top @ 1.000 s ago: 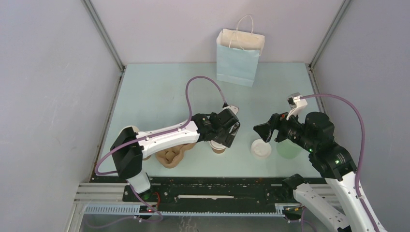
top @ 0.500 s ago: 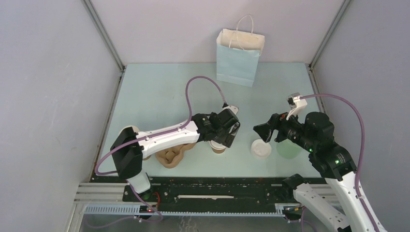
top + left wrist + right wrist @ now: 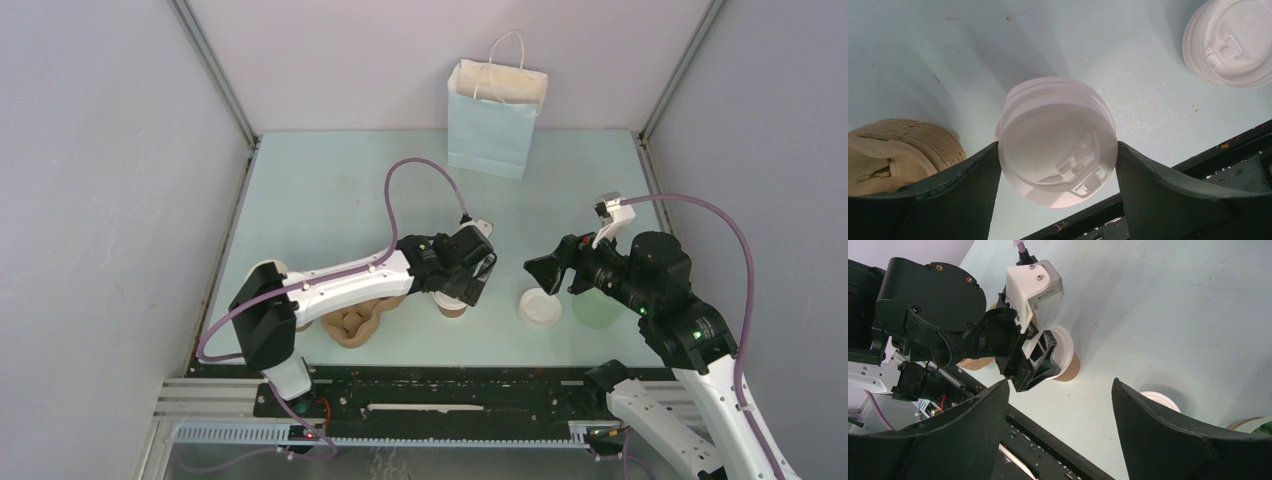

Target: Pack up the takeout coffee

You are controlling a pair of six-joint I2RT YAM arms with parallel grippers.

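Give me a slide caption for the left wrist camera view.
Left gripper pinching the lidded takeout coffee, pulp carrier at left, spare lids upper right.

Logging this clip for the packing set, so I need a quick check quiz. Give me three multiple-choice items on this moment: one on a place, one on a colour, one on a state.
1. Where does the paper bag stand on the table?
A. near edge
B. far end, upright
C. left side, lying flat

2. What colour is the lid on the takeout coffee?
A. black
B. brown
C. white

3. How is the right gripper?
A. open, gripping nothing
B. shut tight
C. out of view

Answers:
1. B, the top view shows it upright by the back wall.
2. C, the left wrist view shows a white lid.
3. A, its wrist view shows the fingers wide apart.
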